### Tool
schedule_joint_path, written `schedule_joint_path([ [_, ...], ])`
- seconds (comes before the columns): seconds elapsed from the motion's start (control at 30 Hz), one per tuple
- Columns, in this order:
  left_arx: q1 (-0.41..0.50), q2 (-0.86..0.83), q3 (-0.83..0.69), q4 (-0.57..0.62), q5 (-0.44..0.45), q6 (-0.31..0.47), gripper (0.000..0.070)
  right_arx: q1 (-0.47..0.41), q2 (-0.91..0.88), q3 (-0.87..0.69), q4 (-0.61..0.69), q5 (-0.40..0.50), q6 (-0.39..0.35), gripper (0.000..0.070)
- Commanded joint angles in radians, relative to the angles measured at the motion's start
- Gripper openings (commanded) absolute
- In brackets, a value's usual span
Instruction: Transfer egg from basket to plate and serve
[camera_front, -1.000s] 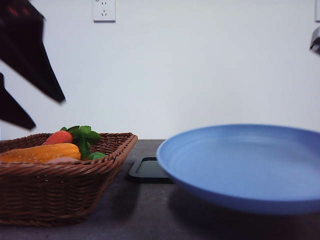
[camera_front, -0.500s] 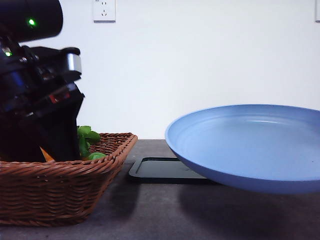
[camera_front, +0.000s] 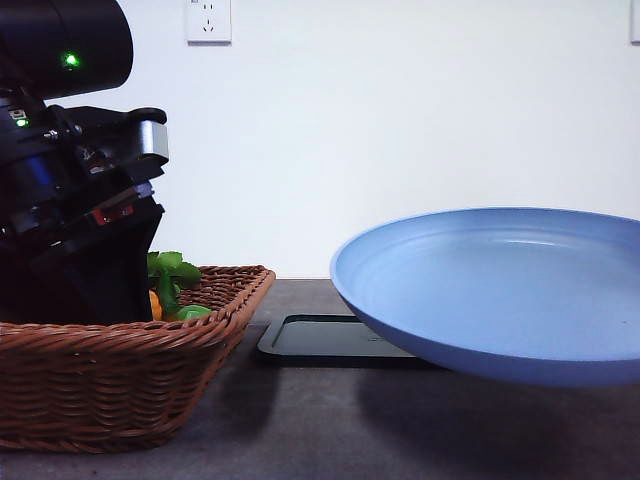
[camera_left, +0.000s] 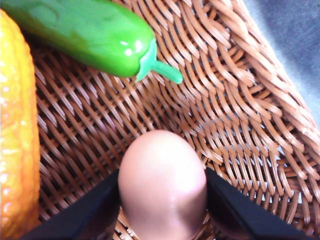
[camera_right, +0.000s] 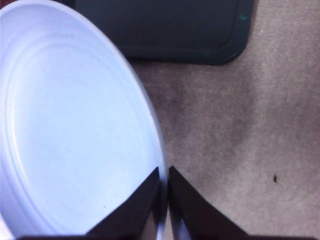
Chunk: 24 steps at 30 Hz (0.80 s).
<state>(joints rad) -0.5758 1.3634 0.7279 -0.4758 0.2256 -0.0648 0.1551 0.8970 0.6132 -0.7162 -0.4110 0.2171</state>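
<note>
The brown-pinkish egg (camera_left: 162, 182) lies on the woven floor of the wicker basket (camera_left: 240, 100), and my left gripper (camera_left: 162, 190) is shut on it, one black finger (camera_left: 95, 212) pressed to each side. In the front view the left arm reaches down into the basket (camera_front: 120, 370) at the left and hides the egg. My right gripper (camera_right: 164, 192) is shut on the rim of the light-blue plate (camera_right: 75, 125). The plate (camera_front: 500, 290) hangs tilted above the table at the right, with nothing on it.
In the basket with the egg are a green pepper (camera_left: 95, 35), a long orange-yellow vegetable (camera_left: 17, 125) and green leaves (camera_front: 170, 270). A flat black tray (camera_front: 320, 340) lies on the grey table between basket and plate, partly under the plate's far edge (camera_right: 165, 30).
The left arm has come down from above into the basket. The plate, already in the air, has risen a little higher and shifted slightly right. In the last half second almost nothing moved.
</note>
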Motion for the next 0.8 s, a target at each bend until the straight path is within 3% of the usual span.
schedule_joint_path([
  [0.0,-0.008,0.017,0.025,-0.005,-0.002,0.022,0.0186,0.000,0.003,0.003,0.013,-0.003,0.011,0.0000],
  [0.27,-0.008,0.017,0.220,-0.235,0.003,0.027,0.0185,0.000,0.005,0.003,0.012,-0.011,0.045,0.0000],
  [0.37,-0.011,0.017,0.335,-0.292,0.067,0.018,0.0185,0.001,0.012,0.003,0.012,-0.036,0.047,0.0000],
  [0.53,-0.069,0.017,0.470,-0.234,0.222,0.015,0.0186,0.003,0.054,0.003,0.013,-0.105,0.054,0.0000],
  [0.67,-0.169,0.019,0.484,-0.125,0.213,0.025,0.0187,0.008,0.100,0.003,0.013,-0.150,0.055,0.0000],
  [0.77,-0.254,0.042,0.484,-0.100,0.143,0.063,0.0187,0.018,0.123,0.003,0.017,-0.159,0.056,0.0000],
])
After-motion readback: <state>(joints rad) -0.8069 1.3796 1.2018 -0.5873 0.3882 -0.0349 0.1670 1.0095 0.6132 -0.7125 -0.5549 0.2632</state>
